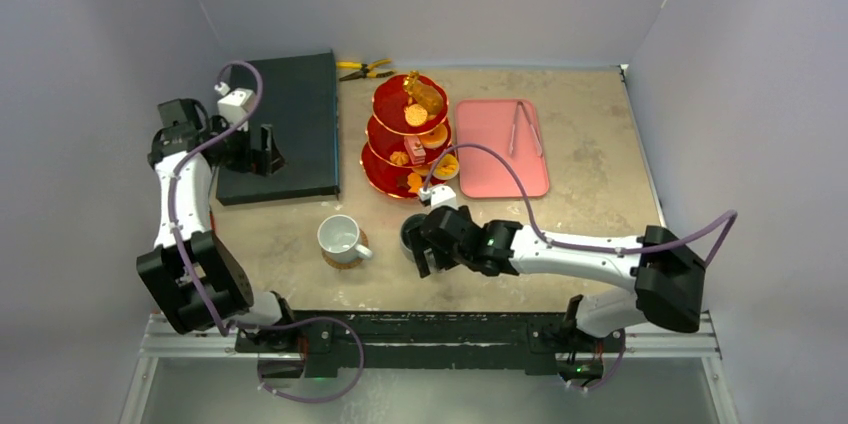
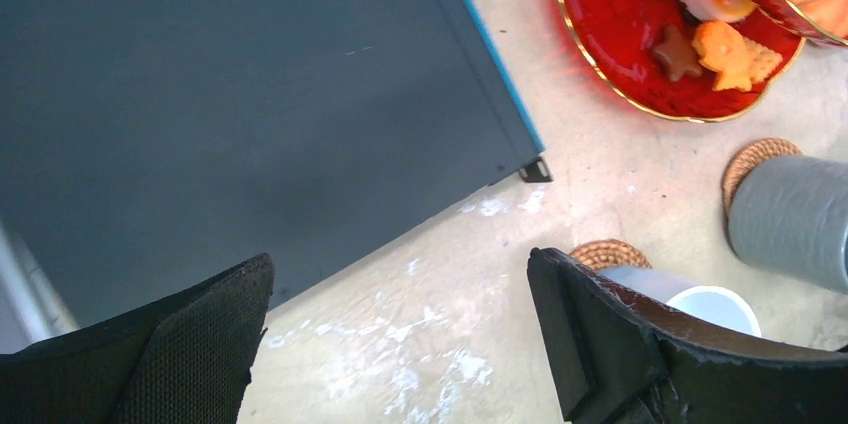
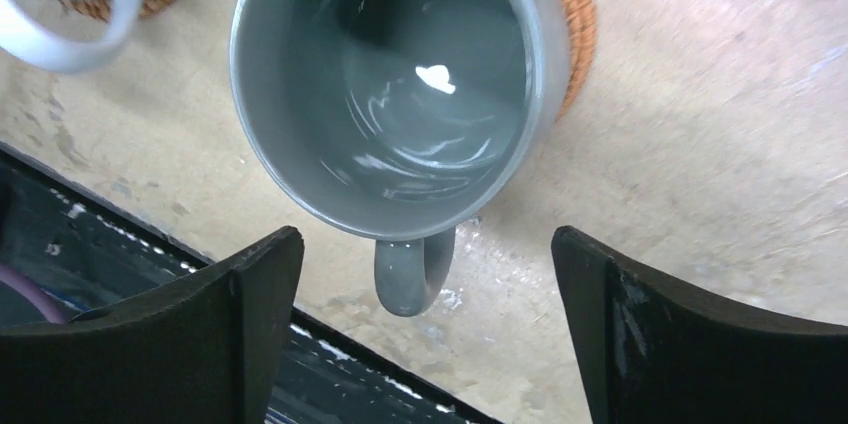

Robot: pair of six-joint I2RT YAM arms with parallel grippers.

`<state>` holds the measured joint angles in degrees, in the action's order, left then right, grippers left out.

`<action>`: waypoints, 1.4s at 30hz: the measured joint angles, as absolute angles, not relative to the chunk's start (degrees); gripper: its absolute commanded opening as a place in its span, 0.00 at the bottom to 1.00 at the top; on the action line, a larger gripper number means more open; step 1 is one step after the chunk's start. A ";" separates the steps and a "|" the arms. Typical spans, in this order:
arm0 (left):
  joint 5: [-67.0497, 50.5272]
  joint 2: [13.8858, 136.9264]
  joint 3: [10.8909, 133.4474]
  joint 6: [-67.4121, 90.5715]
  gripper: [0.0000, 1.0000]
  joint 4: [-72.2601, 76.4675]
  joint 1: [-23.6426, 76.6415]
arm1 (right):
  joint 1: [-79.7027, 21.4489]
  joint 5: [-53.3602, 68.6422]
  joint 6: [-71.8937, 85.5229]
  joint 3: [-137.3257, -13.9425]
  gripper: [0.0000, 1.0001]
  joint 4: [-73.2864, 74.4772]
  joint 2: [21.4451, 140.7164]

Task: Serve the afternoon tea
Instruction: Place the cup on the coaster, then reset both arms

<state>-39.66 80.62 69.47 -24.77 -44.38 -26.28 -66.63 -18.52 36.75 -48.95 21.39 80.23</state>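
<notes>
Mugs look to be the last pieces laid. The grey mug (image 3: 400, 84) stands upright on its cork coaster (image 3: 575, 24) at the near middle of the table (image 1: 590, 194), its handle pointing to the near edge. The white mug (image 1: 340, 237) sits on a second coaster (image 1: 345, 260) just to its left. The right claw (image 3: 422, 254) hovers over the grey mug with its fingers spread wide. The handle lies in the gap between them, touching neither pad, so the claw has hold of nothing. Beyond the mugs stands the red three-tier stand (image 1: 375, 172), its tiers carrying small orange and brown biscuits and pastries (image 2: 735, 49). Right of it lies a pink tray (image 1: 500, 164) with only tongs (image 1: 527, 127) on it. The left claw (image 2: 400, 274) hangs fully open and empty over the near part of the dark slab (image 1: 290, 114) at far left, well apart from the serving. Yellow-handled pliers (image 1: 362, 69) lie by the far edge. By my reading the service is nearly complete, with food on the stand and both cups on coasters. The grey mug is empty inside, and no pot or jug is in view. What comes next is for the right arm to lift clear without catching the handle.
</notes>
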 measured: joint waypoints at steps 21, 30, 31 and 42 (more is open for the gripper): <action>-28.82 73.54 31.88 -4.10 0.99 3.16 -16.47 | -24.25 -40.32 33.34 -40.45 0.99 0.34 61.73; -27.73 78.02 21.52 2.85 0.99 33.10 -16.32 | -22.81 -57.65 23.29 -15.33 0.99 -34.02 63.81; -27.40 78.06 20.08 3.33 0.99 35.99 -16.16 | -22.28 -58.26 22.85 -13.82 0.99 -36.47 63.92; -21.37 78.76 11.49 5.37 0.99 53.34 -13.28 | -16.01 -57.12 18.11 -10.96 0.99 -57.10 69.63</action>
<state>-21.37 78.76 11.49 5.37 53.34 -13.28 -16.01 -57.12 18.11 -10.96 -57.10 69.63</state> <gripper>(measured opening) 0.993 0.987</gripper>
